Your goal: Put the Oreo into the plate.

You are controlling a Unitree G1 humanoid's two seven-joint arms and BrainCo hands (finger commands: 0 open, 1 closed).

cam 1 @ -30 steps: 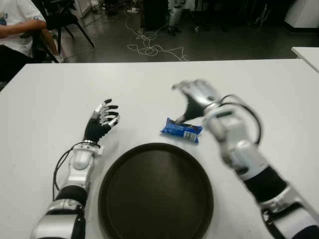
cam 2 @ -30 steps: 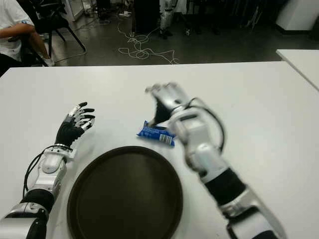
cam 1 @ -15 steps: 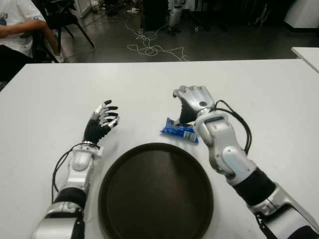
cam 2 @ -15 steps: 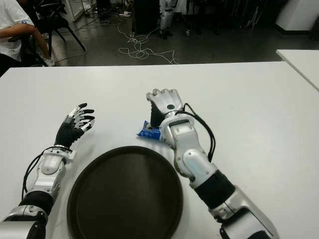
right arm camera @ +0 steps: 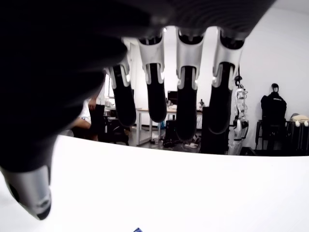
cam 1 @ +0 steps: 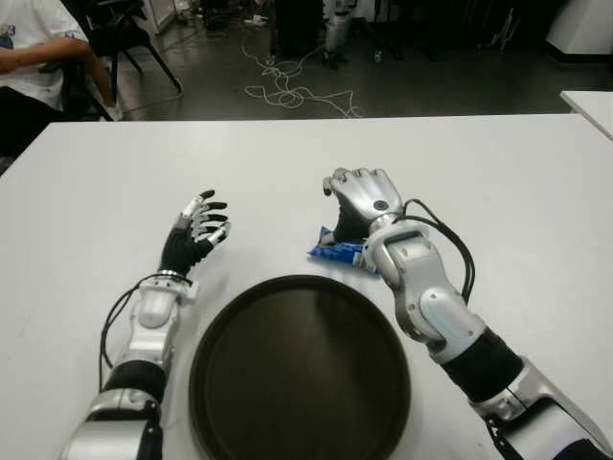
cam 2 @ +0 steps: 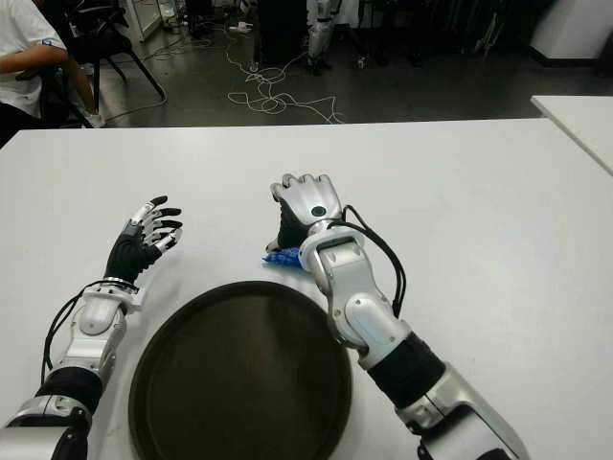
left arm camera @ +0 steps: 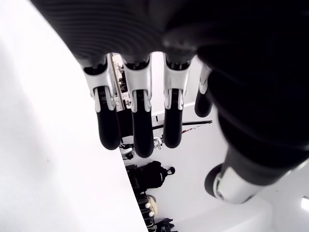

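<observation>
The Oreo (cam 1: pixel 334 253) is a small blue packet lying on the white table (cam 1: pixel 517 192), just beyond the far rim of the round dark plate (cam 1: pixel 300 369). My right hand (cam 1: pixel 351 213) hovers palm down over the packet's right part and hides it. In the right wrist view its fingers (right arm camera: pixel 186 104) hang straight and apart, holding nothing; a blue corner of the Oreo (right arm camera: pixel 137 230) peeks out under them. My left hand (cam 1: pixel 195 230) shows to the left of the plate, fingers spread and holding nothing.
A seated person (cam 1: pixel 29 57) and a chair (cam 1: pixel 120 38) are past the table's far left corner. Cables (cam 1: pixel 287 94) lie on the floor behind. Another white table (cam 1: pixel 589 103) edges in at the right.
My right hand has moved left and down until it covers the right part of the Oreo. The packet, the plate and my left hand have not moved.
</observation>
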